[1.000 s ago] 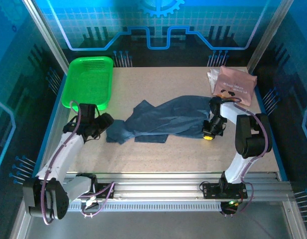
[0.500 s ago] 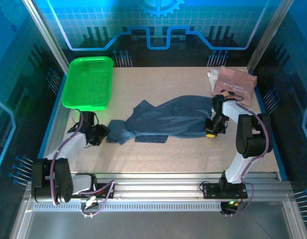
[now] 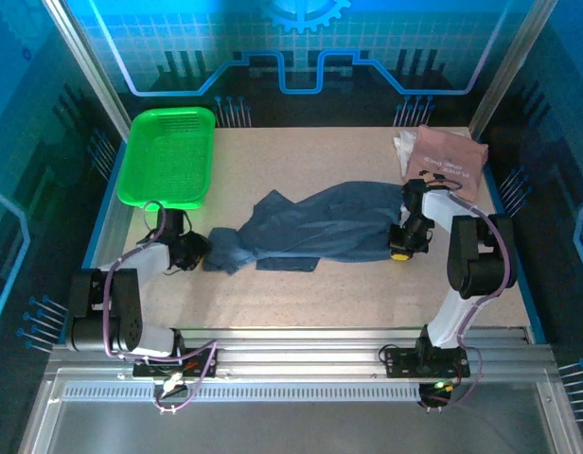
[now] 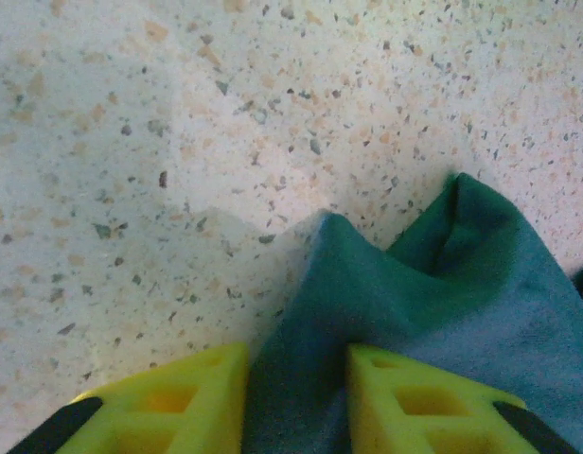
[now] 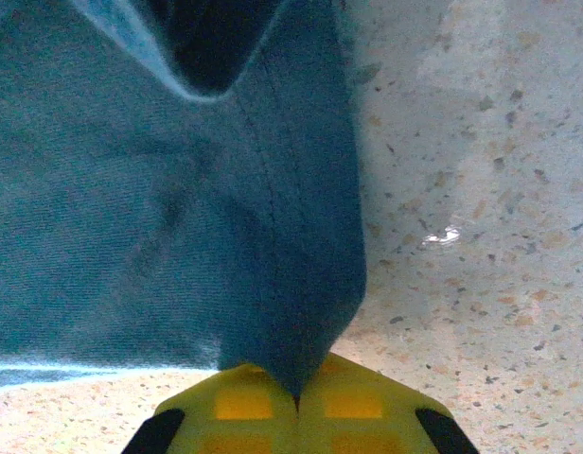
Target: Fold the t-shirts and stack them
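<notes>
The slate-blue t-shirt (image 3: 310,227) lies crumpled and stretched across the middle of the table. Its left end (image 4: 443,303) runs between the yellow fingers of my left gripper (image 4: 296,355), which stand apart on either side of the fabric. In the top view that left gripper (image 3: 195,251) sits low at the shirt's left tip. My right gripper (image 3: 397,248) is at the shirt's right end, shut on a corner of the blue cloth (image 5: 178,208), pinched at the fingertips (image 5: 296,374). The pink t-shirt (image 3: 448,161) lies folded at the back right.
The bright green mesh basket (image 3: 168,156) stands at the back left, just behind my left arm. Something white (image 3: 403,144) pokes out beside the pink shirt. Bare speckled tabletop (image 3: 301,298) lies in front of the blue shirt.
My left arm has swung its elbow toward the back and its gripper has dropped to the shirt's left tip. The right gripper has shifted slightly right with the cloth.
</notes>
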